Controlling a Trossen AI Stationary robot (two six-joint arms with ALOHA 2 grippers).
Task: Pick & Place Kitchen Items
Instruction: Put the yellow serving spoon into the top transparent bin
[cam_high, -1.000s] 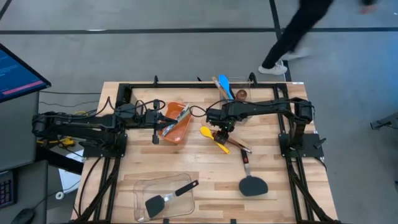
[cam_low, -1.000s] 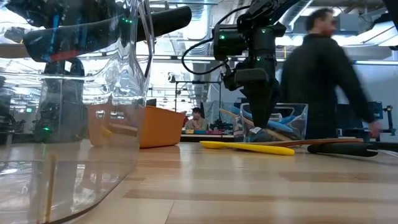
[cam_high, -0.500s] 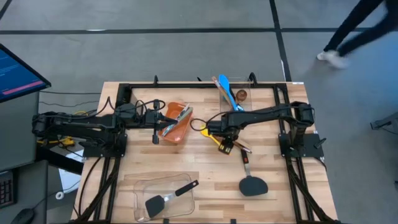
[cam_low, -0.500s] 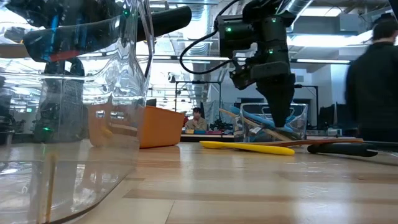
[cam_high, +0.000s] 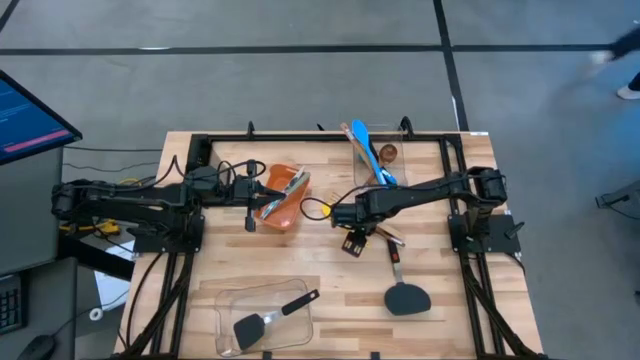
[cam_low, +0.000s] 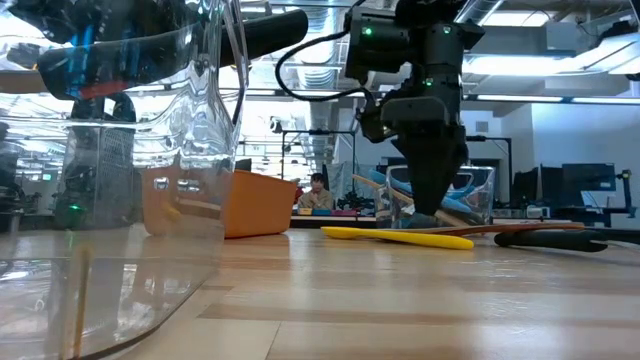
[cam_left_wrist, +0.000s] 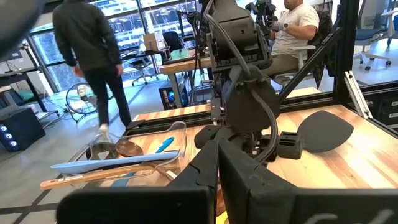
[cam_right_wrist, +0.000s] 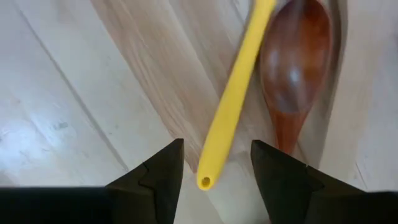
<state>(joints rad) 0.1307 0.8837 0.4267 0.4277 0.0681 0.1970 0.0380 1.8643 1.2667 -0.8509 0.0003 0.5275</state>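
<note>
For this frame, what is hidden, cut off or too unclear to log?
- High view: yellow spoon mostly hidden under the right gripper.
- Right wrist view: wooden spoon cut off at the edge.
- High view: utensils in the orange bin too small to identify.
- Left gripper: contact with anything unclear.

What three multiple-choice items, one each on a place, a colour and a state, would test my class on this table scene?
1. The right hand hovers over:
A. a red cup
B. the yellow spoon, at its handle end
C. a green plate

2. The bin beside the left hand is:
A. orange
B. green
C. white

3. The right hand's fingers are:
A. shut on the handle
B. shut on nothing
C. open, one on each side of the handle

Answers:
1 B, the right wrist view looks down on the handle's tip.
2 A, the high view shows it orange.
3 C, a gap shows on both sides of the handle.
</note>
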